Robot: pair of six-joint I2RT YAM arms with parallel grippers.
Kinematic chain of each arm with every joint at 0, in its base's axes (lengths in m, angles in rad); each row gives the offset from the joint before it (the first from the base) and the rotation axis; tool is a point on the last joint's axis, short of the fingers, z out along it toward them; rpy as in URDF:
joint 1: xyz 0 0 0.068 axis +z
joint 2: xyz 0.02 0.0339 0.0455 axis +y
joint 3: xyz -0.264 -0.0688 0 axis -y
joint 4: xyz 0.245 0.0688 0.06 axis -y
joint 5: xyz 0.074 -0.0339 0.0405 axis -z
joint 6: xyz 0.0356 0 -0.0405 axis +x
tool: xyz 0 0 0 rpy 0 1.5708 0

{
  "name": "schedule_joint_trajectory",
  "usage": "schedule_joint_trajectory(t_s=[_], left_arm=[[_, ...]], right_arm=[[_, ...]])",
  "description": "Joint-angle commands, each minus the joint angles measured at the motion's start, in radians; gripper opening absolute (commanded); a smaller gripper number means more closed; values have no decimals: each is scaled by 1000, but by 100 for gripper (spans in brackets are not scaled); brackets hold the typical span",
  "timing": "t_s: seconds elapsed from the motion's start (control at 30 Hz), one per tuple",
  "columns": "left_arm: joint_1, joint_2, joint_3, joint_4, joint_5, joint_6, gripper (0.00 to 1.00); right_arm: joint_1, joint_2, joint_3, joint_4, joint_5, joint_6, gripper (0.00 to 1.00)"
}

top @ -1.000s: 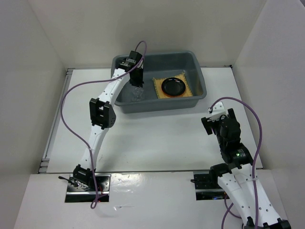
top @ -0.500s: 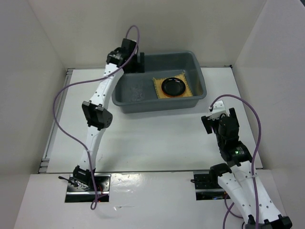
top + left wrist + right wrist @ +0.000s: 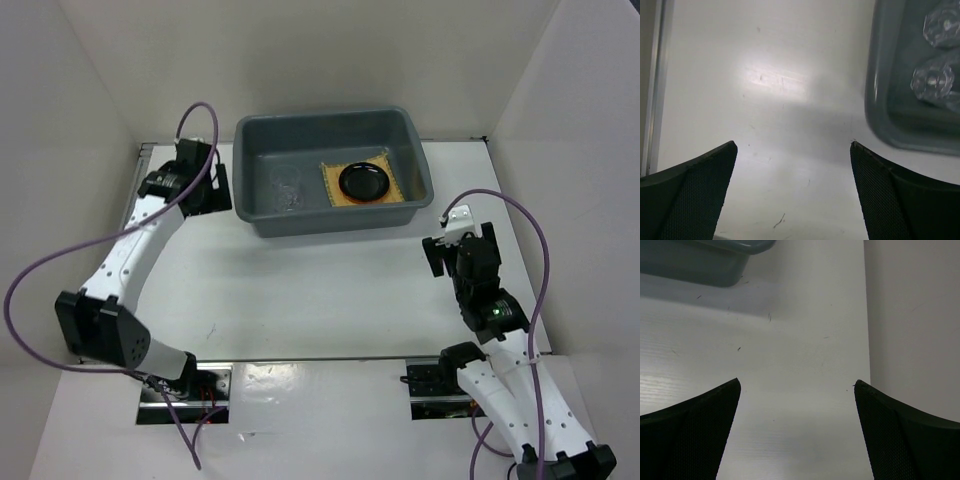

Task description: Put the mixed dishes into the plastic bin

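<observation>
Both pincers hang wide open and empty over the counter [image 3: 320,290]: left pincer [image 3: 793,144] just beside the bin's [image 3: 330,222] left wall, right pincer [image 3: 797,382] near its right corner. Inside the bin: glasses [image 3: 287,190], and a black plate [image 3: 364,181] on the mat [image 3: 332,186].

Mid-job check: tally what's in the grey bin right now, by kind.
Small clear glasses: 2
Small round black plate: 1
Square tan woven mat: 1
Total: 4, all inside the large grey plastic bin.
</observation>
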Motion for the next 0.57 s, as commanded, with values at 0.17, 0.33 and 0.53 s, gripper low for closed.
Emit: schedule_joint_trajectory(t_s=[0.17, 0.33, 0.53], left_arm=[[5, -234, -123, 32, 88, 8, 100], [5, -412, -239, 18, 177, -1, 100], [5, -809, -435, 156, 220, -12, 100]], right_arm=[[124, -67, 48, -39, -77, -10, 99], [152, -77, 39, -39, -89, -10, 99], [152, -77, 39, -27, -51, -10, 99]])
